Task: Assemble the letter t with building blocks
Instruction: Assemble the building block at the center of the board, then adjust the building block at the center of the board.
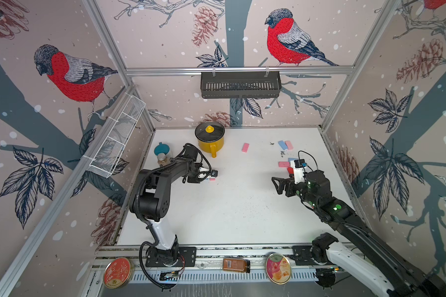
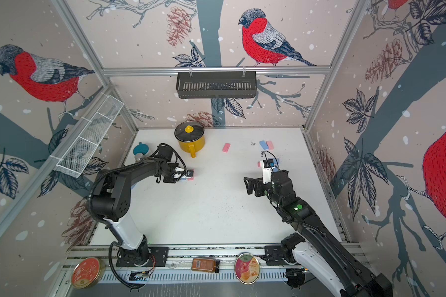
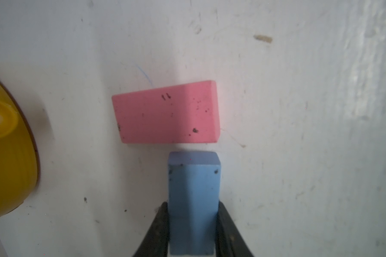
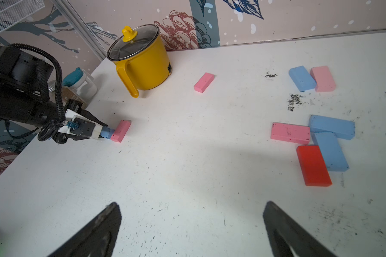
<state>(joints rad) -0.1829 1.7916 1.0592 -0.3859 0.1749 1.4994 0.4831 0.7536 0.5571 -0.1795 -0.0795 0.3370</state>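
My left gripper [image 3: 192, 203] is shut on a light blue block [image 3: 194, 187] at the table's left. The block's free end almost touches the long side of a pink block [image 3: 167, 113] lying crosswise on the table; a thin gap shows. In both top views that gripper [image 1: 213, 174] [image 2: 189, 174] hides most of the pair. My right gripper [image 4: 192, 209] [image 1: 276, 185] hovers open and empty over the middle right. Loose blocks lie apart: a pink one [image 4: 204, 82], a blue and pink pair [image 4: 302, 78], and a cluster of pink [image 4: 290, 133], blue [image 4: 331, 126] and red [image 4: 313, 165].
A yellow lidded pot [image 1: 209, 138] stands at the back, close to the left gripper. A jar with a teal lid [image 1: 162, 154] sits in the back left corner. Wire basket [image 1: 116, 138] and black rack [image 1: 240, 84] hang on the walls.
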